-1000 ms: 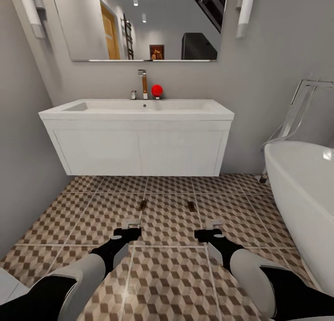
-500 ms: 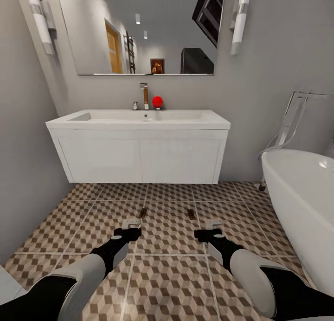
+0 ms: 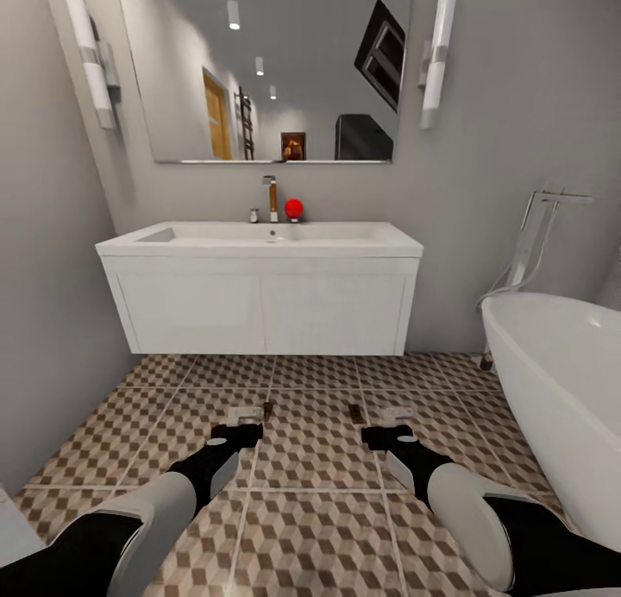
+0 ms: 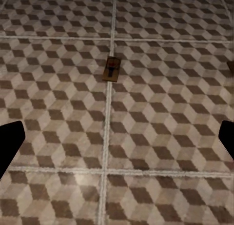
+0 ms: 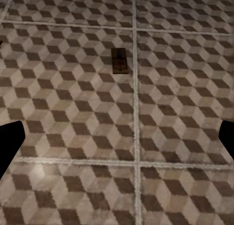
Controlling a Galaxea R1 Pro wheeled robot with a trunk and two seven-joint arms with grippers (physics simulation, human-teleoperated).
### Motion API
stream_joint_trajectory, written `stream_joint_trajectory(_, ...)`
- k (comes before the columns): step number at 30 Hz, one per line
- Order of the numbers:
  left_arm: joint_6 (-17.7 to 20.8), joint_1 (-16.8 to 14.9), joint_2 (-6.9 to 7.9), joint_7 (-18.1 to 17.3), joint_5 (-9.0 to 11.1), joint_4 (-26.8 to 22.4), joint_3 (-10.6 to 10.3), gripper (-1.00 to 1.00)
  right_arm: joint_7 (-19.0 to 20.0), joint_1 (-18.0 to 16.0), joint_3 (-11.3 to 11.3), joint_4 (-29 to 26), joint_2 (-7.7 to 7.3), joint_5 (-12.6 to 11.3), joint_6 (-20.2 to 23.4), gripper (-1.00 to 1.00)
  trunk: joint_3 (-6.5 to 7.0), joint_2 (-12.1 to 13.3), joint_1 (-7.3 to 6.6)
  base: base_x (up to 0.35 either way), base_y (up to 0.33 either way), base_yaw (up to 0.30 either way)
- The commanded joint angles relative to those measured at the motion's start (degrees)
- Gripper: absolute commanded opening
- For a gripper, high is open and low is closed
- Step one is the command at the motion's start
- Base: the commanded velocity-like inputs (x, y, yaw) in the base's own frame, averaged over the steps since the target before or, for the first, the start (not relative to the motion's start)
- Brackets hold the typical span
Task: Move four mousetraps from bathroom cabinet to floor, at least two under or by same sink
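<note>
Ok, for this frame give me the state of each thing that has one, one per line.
left mousetrap: flat on the bathroom floor, in front of the bathroom sink, free of any gripper.
right mousetrap: flat on the same floor, apart from the first.
left gripper: open, empty, held low over the tiles.
right gripper: open, empty, held low over the tiles.
vanity doors: shut.
tap: no water seen running.

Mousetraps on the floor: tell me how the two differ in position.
The left mousetrap lies on a grout line, ahead of the left gripper; the right mousetrap lies within a tile beside a grout line, ahead of the right gripper. Both lie flat on the bathroom floor, in front of the bathroom sink rather than under it.
</note>
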Motion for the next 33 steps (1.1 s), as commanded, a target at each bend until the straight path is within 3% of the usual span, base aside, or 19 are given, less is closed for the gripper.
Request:
stream_joint_trajectory(1,-0.2,0.0,0.0,0.3,0.5,0.1,-0.5,1.0,-0.2,0.0,-0.5,0.1,0.02,0.6,-0.2,1.0,0.17,0.0,-0.03,0.0,0.0,0.0)
stream_joint_trajectory(30,-0.2,0.0,-0.07,0.3,0.5,0.1,-0.4,1.0,-0.2,0.0,-0.5,0.1,-0.09,0.6,-0.2,1.0,6.6,0.4,-0.78,0.0,0.0,0.0)
stream_joint_trajectory(33,-0.2,0.0,-0.07,0.3,0.6,0.1,-0.5,1.0,-0.2,0.0,-0.5,0.1,-0.22,0.6,-0.2,1.0,7.14,1.6,-1.44,0.0,0.0,0.0)
